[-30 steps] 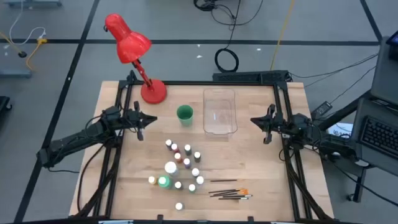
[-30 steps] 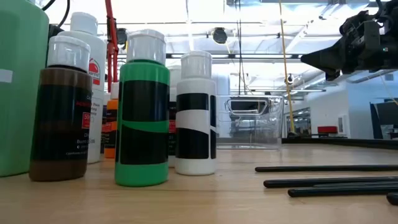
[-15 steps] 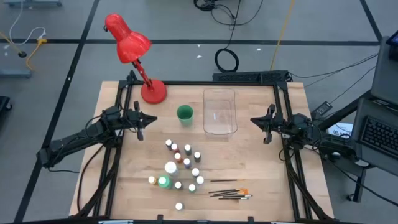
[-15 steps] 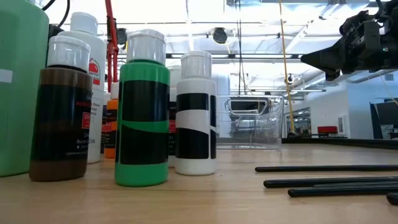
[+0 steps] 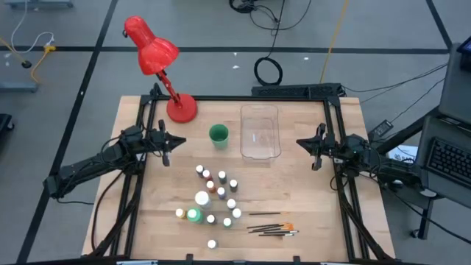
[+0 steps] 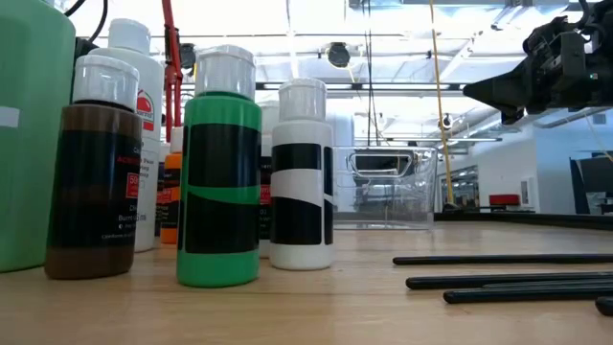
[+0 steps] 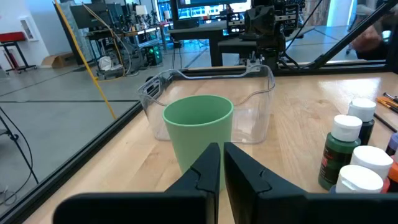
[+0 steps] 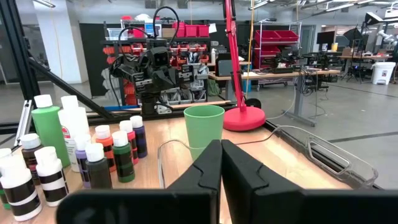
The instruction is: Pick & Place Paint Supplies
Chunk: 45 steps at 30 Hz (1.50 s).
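Note:
Small white-capped paint bottles (image 5: 215, 197) stand upright in a cluster on the table's near middle, with a bigger white bottle (image 5: 202, 198) and a bigger green bottle (image 5: 193, 215) among them. Thin dark brushes (image 5: 271, 227) lie flat near the table's right near part. My left gripper (image 5: 168, 144) hovers shut at the table's left side, well clear of the bottles. My right gripper (image 5: 312, 149) hovers shut at the right side, beside the clear tray. In the low view the green bottle (image 6: 219, 187) and a brown one (image 6: 95, 182) stand close to the camera.
A green cup (image 5: 218, 135) and a clear plastic tray (image 5: 260, 132) stand on the far middle of the table. A red desk lamp (image 5: 160, 62) stands on the far left corner. Bare wood lies between each gripper and the bottle cluster.

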Motion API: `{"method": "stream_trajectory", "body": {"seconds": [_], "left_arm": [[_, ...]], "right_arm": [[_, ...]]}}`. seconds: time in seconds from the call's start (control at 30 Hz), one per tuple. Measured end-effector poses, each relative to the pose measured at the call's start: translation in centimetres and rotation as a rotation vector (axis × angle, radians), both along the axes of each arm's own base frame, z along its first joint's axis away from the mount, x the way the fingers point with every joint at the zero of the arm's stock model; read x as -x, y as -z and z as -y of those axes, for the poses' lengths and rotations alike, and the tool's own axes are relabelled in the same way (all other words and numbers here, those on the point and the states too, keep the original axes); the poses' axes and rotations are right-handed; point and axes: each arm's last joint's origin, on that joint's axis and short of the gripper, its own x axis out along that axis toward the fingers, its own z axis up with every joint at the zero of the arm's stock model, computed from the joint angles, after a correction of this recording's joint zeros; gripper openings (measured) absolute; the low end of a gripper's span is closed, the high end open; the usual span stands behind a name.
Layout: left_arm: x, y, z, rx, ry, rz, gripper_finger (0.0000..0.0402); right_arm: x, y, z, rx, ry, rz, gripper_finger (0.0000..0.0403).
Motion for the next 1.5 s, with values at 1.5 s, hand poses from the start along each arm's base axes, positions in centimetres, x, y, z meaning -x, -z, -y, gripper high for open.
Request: {"method": "stream_trajectory", "body": {"seconds": [1.5], "left_arm": [[0.00, 0.00, 0.00, 0.000, 0.000, 0.000, 0.0026]], "right_arm": [[-0.09, -0.17, 0.02, 0.004, 0.000, 0.013, 0.0006]]}}
